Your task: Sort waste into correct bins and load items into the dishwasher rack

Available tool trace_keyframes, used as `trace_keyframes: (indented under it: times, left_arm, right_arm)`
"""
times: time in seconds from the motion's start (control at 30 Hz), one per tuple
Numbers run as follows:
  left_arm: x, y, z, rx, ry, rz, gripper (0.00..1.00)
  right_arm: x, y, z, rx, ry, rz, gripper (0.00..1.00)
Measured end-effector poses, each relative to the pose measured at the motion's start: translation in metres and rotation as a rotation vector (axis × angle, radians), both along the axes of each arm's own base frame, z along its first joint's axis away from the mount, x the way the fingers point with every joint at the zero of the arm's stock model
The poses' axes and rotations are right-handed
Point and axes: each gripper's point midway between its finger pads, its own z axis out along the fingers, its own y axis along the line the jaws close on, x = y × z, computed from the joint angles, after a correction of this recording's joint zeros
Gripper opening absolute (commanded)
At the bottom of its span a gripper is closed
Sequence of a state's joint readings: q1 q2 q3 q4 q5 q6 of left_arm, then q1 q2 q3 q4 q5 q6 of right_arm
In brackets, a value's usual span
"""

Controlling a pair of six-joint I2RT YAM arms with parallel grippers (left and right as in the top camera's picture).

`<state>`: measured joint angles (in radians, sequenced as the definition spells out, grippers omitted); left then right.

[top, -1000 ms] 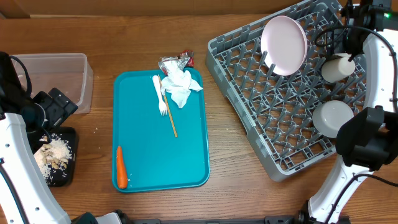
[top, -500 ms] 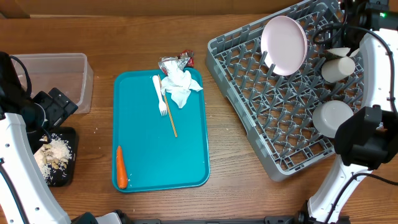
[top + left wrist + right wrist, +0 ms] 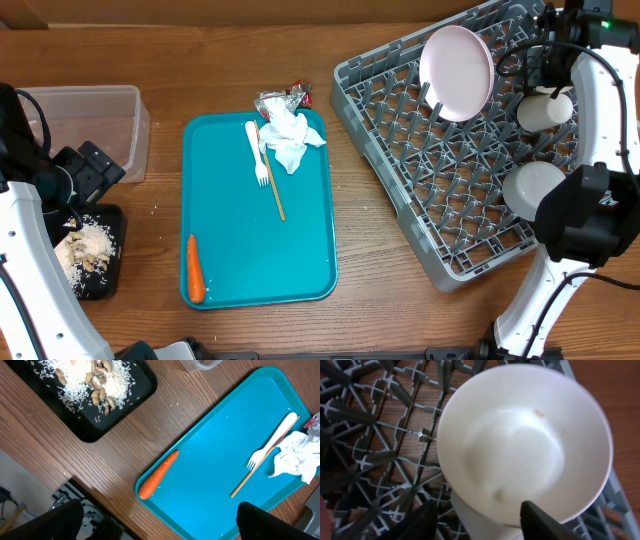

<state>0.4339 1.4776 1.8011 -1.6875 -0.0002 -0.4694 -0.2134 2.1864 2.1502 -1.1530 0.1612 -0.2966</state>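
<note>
My right gripper [image 3: 477, 510] hangs over the far right corner of the grey dishwasher rack [image 3: 400, 130]. It is open, its fingers either side of the near rim of a white bowl [image 3: 525, 445] that rests on the pegs [image 3: 545, 108]. A plate [image 3: 457, 72] stands upright in the rack, and a second bowl [image 3: 533, 188] lies upside down. My left gripper [image 3: 160, 527] is open and empty over the table's left front. The carrot [image 3: 157, 474], fork [image 3: 272, 442] and napkin [image 3: 295, 457] lie on the teal tray [image 3: 260, 250]. The foil wrapper [image 3: 283, 98] sits at its far edge.
The black tray [image 3: 112, 222] holds rice and nut scraps [image 3: 85, 377] at the left front. A clear tub [image 3: 100, 125] stands behind it. A thin wooden stick [image 3: 273, 185] lies beside the fork. The table's front edge runs nearer to me than my left gripper.
My right wrist has shifted slightly over the bowl in the rack's corner, and its fingers have narrowed. The bowl has tipped a little. The left arm has stayed still.
</note>
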Motion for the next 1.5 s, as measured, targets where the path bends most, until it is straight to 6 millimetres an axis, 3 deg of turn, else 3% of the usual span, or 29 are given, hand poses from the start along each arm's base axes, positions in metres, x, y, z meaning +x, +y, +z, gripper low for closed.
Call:
trace_keyframes:
  times: [0.33, 0.5, 0.53, 0.57, 0.6, 0.7, 0.8, 0.87, 0.97, 1.07, 1.37, 1.5]
  left_arm:
    - [0.0, 0.0, 0.0, 0.0, 0.0, 0.0, 1.0]
    - [0.0, 0.0, 0.0, 0.0, 0.0, 0.0, 1.0]
    - [0.0, 0.0, 0.0, 0.0, 0.0, 0.0, 1.0]
    - [0.0, 0.0, 0.0, 0.0, 0.0, 0.0, 1.0]
    - [0.0, 0.0, 0.0, 0.0, 0.0, 0.0, 1.0]
    - [0.0, 0.0, 0.0, 0.0, 0.0, 0.0, 1.0]
    - [0.0, 0.0, 0.0, 0.0, 0.0, 0.0, 1.0]
    - [0.0, 0.0, 0.0, 0.0, 0.0, 0.0, 1.0]
    - [0.0, 0.0, 0.0, 0.0, 0.0, 0.0, 1.0]
    - [0.0, 0.0, 0.0, 0.0, 0.0, 0.0, 1.0]
    - [0.0, 0.0, 0.0, 0.0, 0.0, 0.0, 1.0]
    - [0.0, 0.0, 0.0, 0.0, 0.0, 0.0, 1.0]
  right_arm:
    - [-0.006, 0.01, -0.003, 0.003, 0.034, 0.009, 0.55]
    - [0.006, 0.023, 0.001, -0.017, -0.009, -0.014, 0.47]
    - [0.008, 0.023, 0.003, -0.024, -0.02, -0.031, 0.53]
    - [0.01, 0.022, 0.005, -0.031, -0.036, -0.064, 0.69]
    - [0.01, 0.021, 0.007, -0.03, -0.05, -0.1, 0.76]
    - [0.011, 0.008, 0.019, 0.008, -0.111, -0.239, 0.81]
    - [0.012, -0.018, 0.037, 0.098, -0.193, -0.378, 0.7]
    - [0.005, -0.04, 0.041, 0.161, -0.224, -0.477, 0.68]
    - [-0.013, -0.068, 0.034, 0.214, -0.211, -0.604, 0.68]
    - [-0.022, -0.082, 0.026, 0.244, -0.199, -0.681, 0.68]
    - [-0.009, -0.068, -0.014, 0.328, -0.139, -0.715, 0.68]
    - [-0.006, -0.065, -0.027, 0.357, -0.119, -0.724, 0.59]
